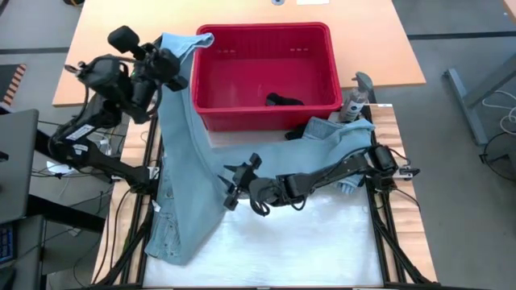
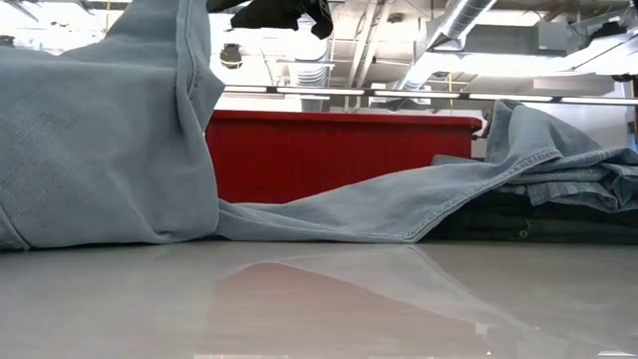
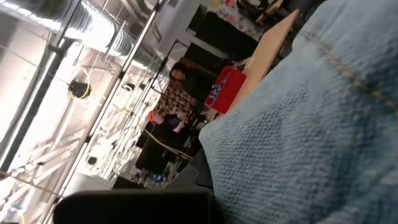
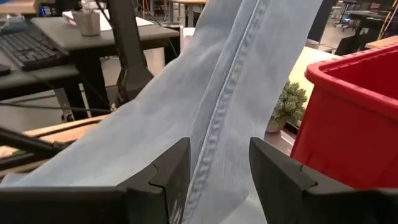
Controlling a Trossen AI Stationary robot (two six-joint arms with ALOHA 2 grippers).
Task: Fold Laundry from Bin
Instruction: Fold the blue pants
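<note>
Light blue denim [image 1: 181,161] hanging beside red bin [image 1: 266,72], no legible writing

**Around the bench: plant, desks, ductwork**

A small green plant [image 4: 287,106] in a pale pot stands at the edge of the pale wooden bench [image 1: 97,56]. The nearer work surface [image 2: 319,299] is white and glossy. Off to one side, a dark desk [image 4: 68,37] carries a black keyboard [image 4: 25,46] and a metal cup [image 4: 90,22]. Overhead run silver ventilation ducts [image 2: 449,25]. A person [image 3: 180,93] in a patterned top stands far back in the room. Grey floor [image 1: 468,32] surrounds everything.
</note>
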